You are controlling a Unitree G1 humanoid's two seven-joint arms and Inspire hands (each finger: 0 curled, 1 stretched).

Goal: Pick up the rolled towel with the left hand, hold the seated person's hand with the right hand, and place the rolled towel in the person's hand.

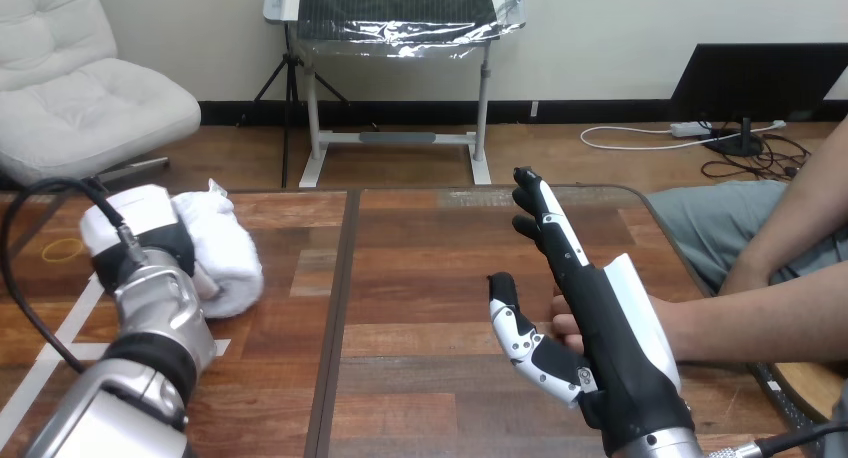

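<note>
here, right hand (612, 330) stands beside the person's hand (566, 325).

Bright even light; faint sheen on wooden table (420, 278).

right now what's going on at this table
The robot's left hand is down on the rolled towel, which lies at the left of the wooden table; I cannot tell whether it grips the towel. Its right hand is open, fingers straight, beside the person's hand, which reaches in from the right. It is not closed round that hand.
</note>
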